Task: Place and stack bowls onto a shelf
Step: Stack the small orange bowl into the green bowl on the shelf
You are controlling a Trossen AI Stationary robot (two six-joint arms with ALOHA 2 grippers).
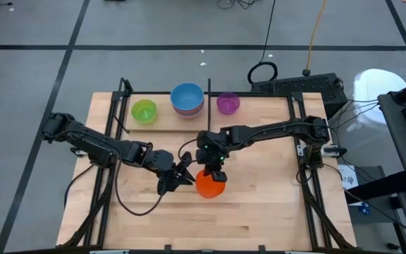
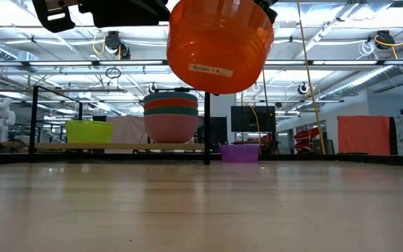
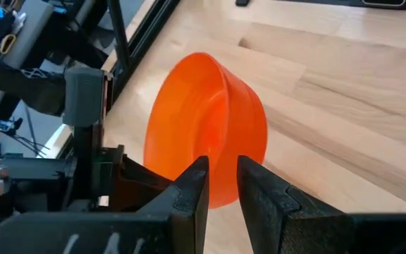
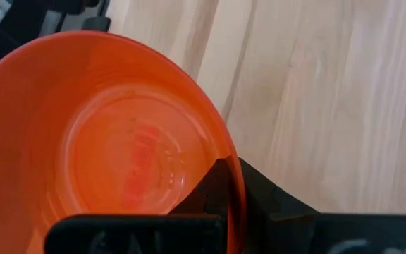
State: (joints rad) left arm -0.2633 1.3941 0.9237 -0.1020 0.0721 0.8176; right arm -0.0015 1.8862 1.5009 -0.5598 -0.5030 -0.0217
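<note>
An orange bowl hangs above the table's middle, with my right gripper shut on its rim. In the low view the orange bowl is tilted and well clear of the tabletop. My left gripper is open at the bowl's left side, its fingers still just short of the bowl. On the shelf at the far edge stand a green bowl and a stack topped by a blue bowl. A purple bowl sits on the table beside the shelf. My right gripper pinches the orange bowl's rim, one finger inside the bowl and the other outside its wall. The fingers come slanting down from the table's far right. The bowl hangs tilted below them, lifted clear of the table.
The shelf's black upright rod stands between the stack and the purple bowl. Black frame bars run along the table's left and right sides. Bare wood tabletop lies near the front edge.
</note>
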